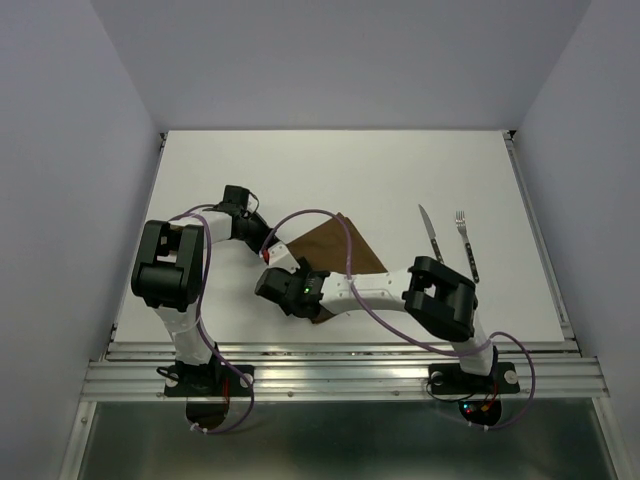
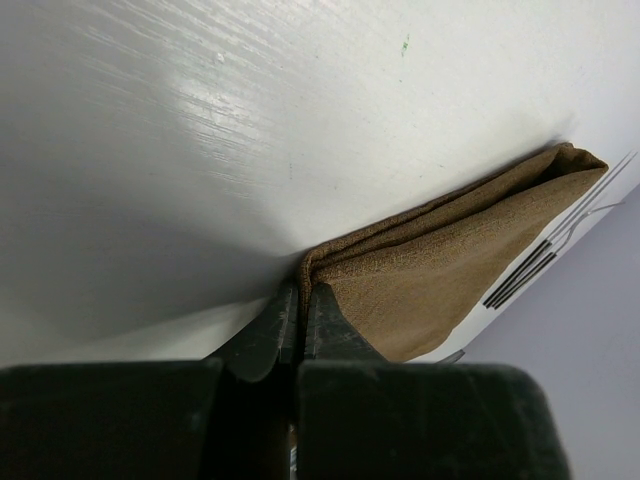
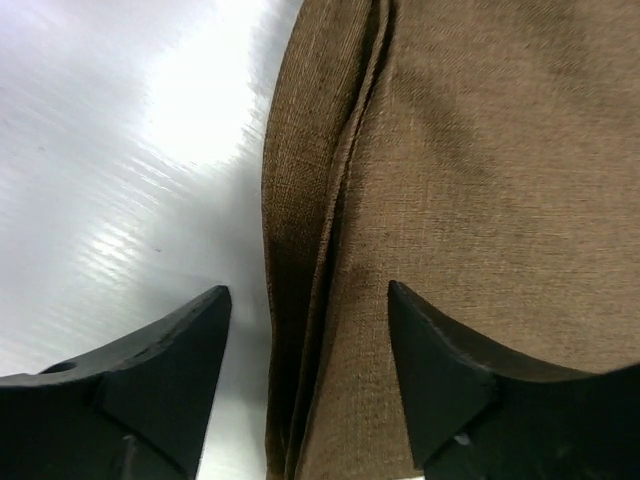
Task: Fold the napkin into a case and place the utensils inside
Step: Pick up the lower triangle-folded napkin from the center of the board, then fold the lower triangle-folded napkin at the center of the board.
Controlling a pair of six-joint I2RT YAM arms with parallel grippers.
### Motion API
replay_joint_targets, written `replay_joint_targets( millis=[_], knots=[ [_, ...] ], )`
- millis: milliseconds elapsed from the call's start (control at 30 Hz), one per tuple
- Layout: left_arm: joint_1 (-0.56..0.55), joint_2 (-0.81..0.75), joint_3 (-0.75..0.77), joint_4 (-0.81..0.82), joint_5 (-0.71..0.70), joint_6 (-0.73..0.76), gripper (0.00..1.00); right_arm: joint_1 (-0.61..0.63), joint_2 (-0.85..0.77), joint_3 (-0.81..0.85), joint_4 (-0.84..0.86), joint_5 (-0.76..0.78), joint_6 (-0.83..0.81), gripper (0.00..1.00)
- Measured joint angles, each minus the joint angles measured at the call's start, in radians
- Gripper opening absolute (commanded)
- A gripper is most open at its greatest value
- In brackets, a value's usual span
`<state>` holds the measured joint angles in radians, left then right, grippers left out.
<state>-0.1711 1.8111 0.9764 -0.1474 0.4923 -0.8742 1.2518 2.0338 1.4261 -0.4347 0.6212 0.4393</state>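
The napkin (image 1: 322, 246) is a dark brown cloth, folded in layers, lying mid-table. My left gripper (image 1: 268, 250) is at its left corner; in the left wrist view the jaws (image 2: 302, 292) are shut on that corner of the napkin (image 2: 440, 280). My right gripper (image 1: 274, 283) hangs over the napkin's near-left edge, open. In the right wrist view its fingers (image 3: 170, 350) straddle the layered edge of the napkin (image 3: 480, 180) without touching it. The utensils lie to the right of the cloth: a knife (image 1: 430, 232) and a fork (image 1: 467, 243), their dark handles (image 2: 520, 275) also in the left wrist view.
The white table (image 1: 250, 160) ends in a metal rail (image 1: 340, 375) along the near edge where both arm bases are bolted. Purple cables loop over the arms and across the napkin. Grey walls enclose the table on three sides.
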Motion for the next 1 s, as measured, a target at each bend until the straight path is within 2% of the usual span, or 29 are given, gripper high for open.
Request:
replay_joint_targets(
  millis=[33, 167, 200, 267, 300, 467, 700, 833, 1000],
  knots=[
    [0.000, 0.000, 0.000, 0.000, 0.000, 0.000, 0.00, 0.000, 0.010, 0.000, 0.000, 0.000, 0.000, 0.65],
    [0.000, 0.000, 0.000, 0.000, 0.000, 0.000, 0.00, 0.000, 0.035, 0.009, 0.019, 0.010, 0.002, 0.41],
    [0.000, 0.000, 0.000, 0.000, 0.000, 0.000, 0.00, 0.000, 0.037, 0.011, 0.023, 0.014, -0.002, 0.25],
    [0.000, 0.000, 0.000, 0.000, -0.001, 0.000, 0.00, 0.000, 0.040, 0.011, 0.024, 0.018, 0.001, 0.06],
    [0.000, 0.000, 0.000, -0.001, -0.004, 0.000, 0.00, 0.000, 0.041, 0.011, 0.023, 0.019, -0.005, 0.01],
    [0.000, 0.000, 0.000, 0.000, -0.008, 0.001, 0.00, 0.000, 0.039, 0.001, 0.045, 0.019, -0.006, 0.01],
    [-0.004, -0.001, 0.001, -0.011, -0.009, 0.006, 0.00, -0.045, -0.084, -0.154, 0.177, -0.114, -0.004, 0.01],
    [-0.004, -0.002, 0.001, -0.011, -0.015, 0.006, 0.07, -0.091, -0.157, -0.198, 0.222, -0.209, 0.012, 0.01],
    [-0.004, -0.005, 0.002, -0.011, -0.026, 0.009, 0.23, -0.140, -0.193, -0.229, 0.281, -0.338, 0.034, 0.01]
  ],
)
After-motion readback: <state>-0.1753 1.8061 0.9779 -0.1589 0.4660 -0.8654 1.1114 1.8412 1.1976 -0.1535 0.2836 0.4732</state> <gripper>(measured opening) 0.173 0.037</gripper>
